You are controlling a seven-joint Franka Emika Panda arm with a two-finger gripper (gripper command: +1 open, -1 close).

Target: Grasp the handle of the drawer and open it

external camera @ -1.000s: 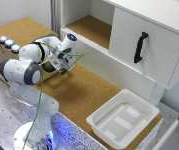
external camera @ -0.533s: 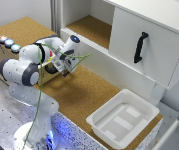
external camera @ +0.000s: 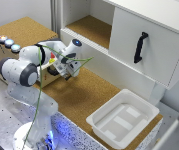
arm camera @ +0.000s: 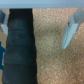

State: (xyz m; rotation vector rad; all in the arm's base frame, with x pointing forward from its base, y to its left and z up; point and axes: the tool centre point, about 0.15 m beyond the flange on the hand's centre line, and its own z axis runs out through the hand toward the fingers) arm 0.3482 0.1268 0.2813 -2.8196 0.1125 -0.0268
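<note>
In the exterior view, the white, round-jointed robot arm (external camera: 26,70) bends low over the cork-covered tabletop (external camera: 89,97) and reaches across the front of a tan wooden box (external camera: 4,55) standing at the exterior view's left. Three coloured round buttons (external camera: 9,43) sit in a row on the box's top. The gripper (external camera: 68,71) hangs just in front of the box's light-brown face, where the small light-brown wooden drawer (external camera: 51,75) should be; the arm covers most of that front, and the small dark handle cannot be made out behind it. Whether the gripper touches the box front cannot be told. To the exterior view's right stands a large white cabinet (external camera: 139,45) with a long black curved bar (external camera: 140,47) on its panel and an open cork-floored shelf (external camera: 91,27) beside it. A shallow white plastic tray (external camera: 124,117) lies on the tabletop near the front edge, well apart from the gripper.

In the wrist view, one dark ribbed shape (arm camera: 20,47) fills one side of the picture, very blurred, and a pale grey finger (arm camera: 70,32) shows on each side. Speckled cork lies in the wide gap between them, so the gripper stands spread apart and holds nothing. A light band runs along the far edge, possibly the box or cabinet base.
</note>
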